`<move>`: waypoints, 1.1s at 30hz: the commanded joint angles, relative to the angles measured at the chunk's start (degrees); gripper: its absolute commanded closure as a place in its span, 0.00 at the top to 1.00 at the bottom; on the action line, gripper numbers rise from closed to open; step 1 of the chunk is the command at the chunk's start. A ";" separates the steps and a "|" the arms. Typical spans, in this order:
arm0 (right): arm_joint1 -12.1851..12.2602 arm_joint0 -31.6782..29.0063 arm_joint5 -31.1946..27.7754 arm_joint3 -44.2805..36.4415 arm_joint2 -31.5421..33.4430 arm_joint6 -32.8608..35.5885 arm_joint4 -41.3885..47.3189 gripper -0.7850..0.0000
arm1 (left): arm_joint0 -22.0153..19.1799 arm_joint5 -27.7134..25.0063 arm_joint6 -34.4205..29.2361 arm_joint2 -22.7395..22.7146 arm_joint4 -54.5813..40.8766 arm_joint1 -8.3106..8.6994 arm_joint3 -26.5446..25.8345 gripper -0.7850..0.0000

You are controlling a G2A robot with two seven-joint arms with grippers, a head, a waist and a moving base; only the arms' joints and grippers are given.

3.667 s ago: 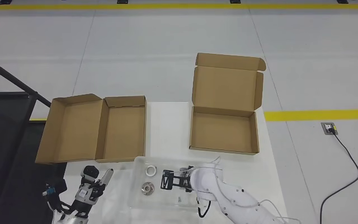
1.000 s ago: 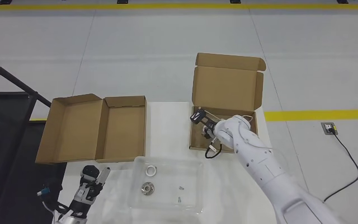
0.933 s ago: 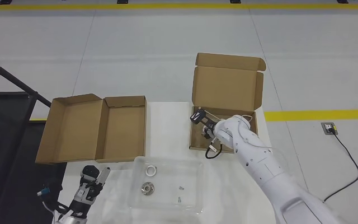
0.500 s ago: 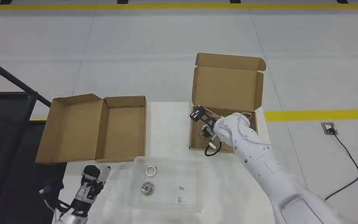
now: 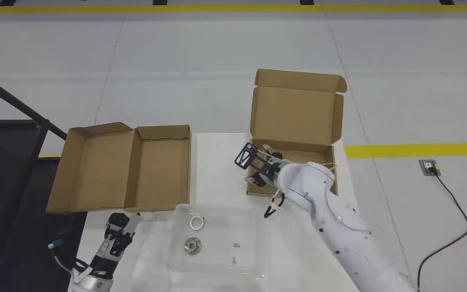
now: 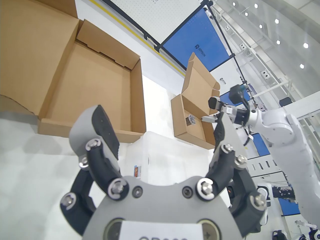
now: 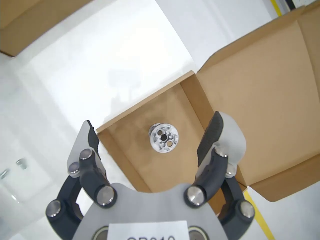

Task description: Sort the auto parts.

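Bearing boxes (image 5: 160, 171): white table (image 5: 219, 168), grey floor (image 5: 182, 58)

White arm (image 5: 325, 208), black-padded grey jaws, silver screws (image 7: 193, 196).

White table (image 5: 219, 160) holds left cardboard box (image 5: 162, 169), right cardboard box (image 5: 295, 109) and clear bin (image 5: 249, 252).
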 commanded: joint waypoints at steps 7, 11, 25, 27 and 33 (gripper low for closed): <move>2.10 -13.91 -6.85 -22.35 1.77 5.15 -1.50 1.00 | -0.09 0.10 -0.24 -0.05 -0.36 0.00 0.06 1.00; 1.98 -15.75 -8.02 -23.88 -1.19 7.25 -0.49 1.00 | -0.09 0.10 -0.24 -0.05 -0.36 0.00 0.06 1.00; 1.98 -15.75 -8.02 -23.88 -1.19 7.25 -0.49 1.00 | -0.09 0.10 -0.24 -0.05 -0.36 0.00 0.06 1.00; 1.99 -16.13 -7.68 -23.84 -1.33 6.75 -0.81 1.00 | -0.09 0.10 -0.24 -0.05 -0.36 0.00 0.06 1.00; 1.45 -21.12 -0.08 -26.10 -7.37 12.48 -6.84 1.00 | -0.09 0.10 -0.24 -0.05 -0.36 0.00 0.06 1.00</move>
